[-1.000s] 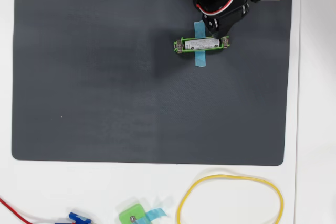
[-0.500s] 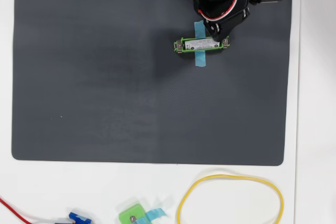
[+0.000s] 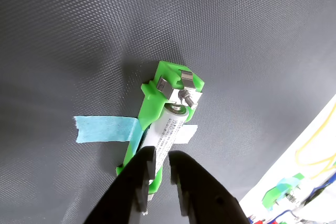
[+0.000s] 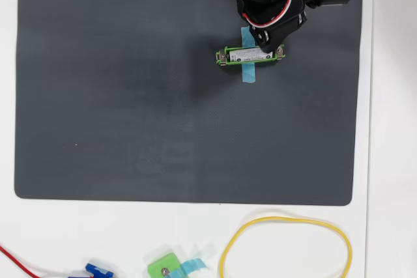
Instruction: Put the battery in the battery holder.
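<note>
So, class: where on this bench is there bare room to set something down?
The dark mat is bare left of and below the battery holder. Its top right is crowded by the arm and fingers. The white strip below holds a yellow cable loop and a small green piece.

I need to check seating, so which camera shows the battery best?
The wrist view: the battery shows up close, lying in the battery holder under the gripper. The overhead view shows it small, partly covered by the arm.

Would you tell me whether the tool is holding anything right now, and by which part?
Nothing is gripped: the tool, nearly shut, presses on one end of the battery lying in the holder.
</note>
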Robot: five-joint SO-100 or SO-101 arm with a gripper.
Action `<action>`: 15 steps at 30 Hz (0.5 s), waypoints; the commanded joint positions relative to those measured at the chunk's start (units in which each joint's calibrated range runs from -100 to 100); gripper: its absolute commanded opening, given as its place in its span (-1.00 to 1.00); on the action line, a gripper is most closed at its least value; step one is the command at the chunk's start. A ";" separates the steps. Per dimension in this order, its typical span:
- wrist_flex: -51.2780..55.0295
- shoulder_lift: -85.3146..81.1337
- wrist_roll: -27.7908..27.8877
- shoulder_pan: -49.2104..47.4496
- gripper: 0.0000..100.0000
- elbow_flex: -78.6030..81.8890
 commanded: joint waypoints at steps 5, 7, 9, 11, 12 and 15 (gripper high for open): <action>-0.86 0.14 0.27 -0.03 -1.00 -0.75; -0.86 1.68 0.27 -1.27 -1.00 -0.84; -0.86 3.90 0.27 -2.41 -1.00 -1.01; -0.86 5.35 0.27 -2.41 -1.00 -1.10; -1.12 5.86 0.32 -2.10 -1.00 -1.10; -3.22 6.29 1.05 -1.89 -1.00 -1.10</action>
